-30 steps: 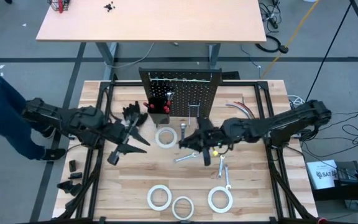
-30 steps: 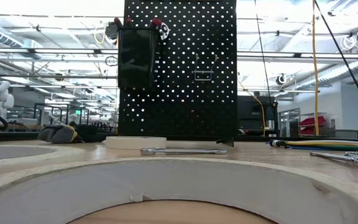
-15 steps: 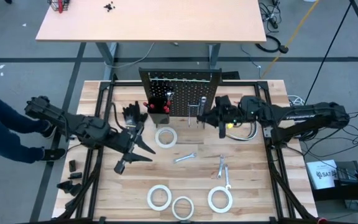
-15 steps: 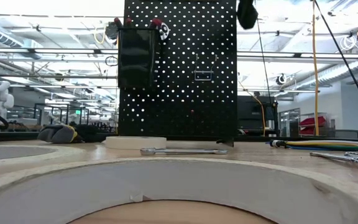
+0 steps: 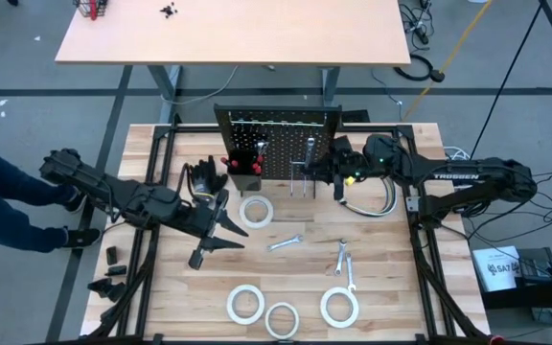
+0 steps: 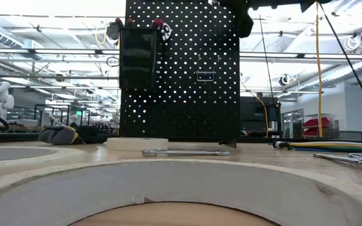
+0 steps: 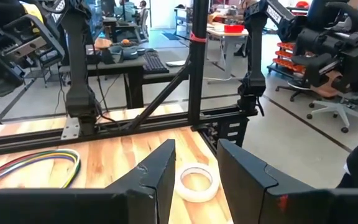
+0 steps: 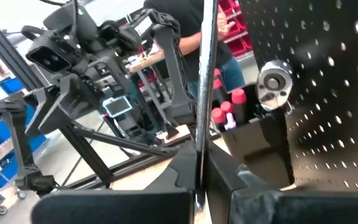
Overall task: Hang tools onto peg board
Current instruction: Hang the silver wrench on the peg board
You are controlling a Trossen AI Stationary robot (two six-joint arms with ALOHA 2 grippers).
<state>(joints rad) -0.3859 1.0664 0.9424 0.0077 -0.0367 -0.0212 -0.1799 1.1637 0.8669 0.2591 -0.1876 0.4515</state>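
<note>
Wrench up at the peg board, not yet hooked.

I have a wrench (image 8: 202, 93) pinched in the closed right gripper (image 5: 326, 171), against the peg board (image 5: 278, 134) near its black bin (image 8: 263, 146). If I miss a hook, it could drop onto the tabletop (image 5: 391, 287). Left gripper (image 5: 220, 233) hovers half-open, holding nothing, near a tape roll (image 5: 254, 212).
</note>
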